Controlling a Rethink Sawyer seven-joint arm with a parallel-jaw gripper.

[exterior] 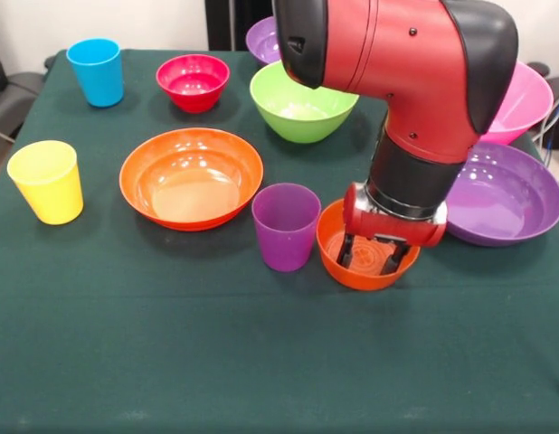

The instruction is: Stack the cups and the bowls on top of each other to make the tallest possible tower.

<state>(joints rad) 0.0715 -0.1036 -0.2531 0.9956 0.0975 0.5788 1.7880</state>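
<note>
On the green-clothed table (171,362) nothing is stacked. The big pink bowl (533,99) and a purple bowl (510,194) sit at one side edge, the wide orange bowl (191,178) mid-table. The gripper (375,256) reaches into the small orange bowl (338,258), fingers moderately spread, holding nothing.

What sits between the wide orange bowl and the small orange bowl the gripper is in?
In the front view, the purple cup stands upright between the wide orange bowl and the small orange bowl, close beside the small one.
</note>
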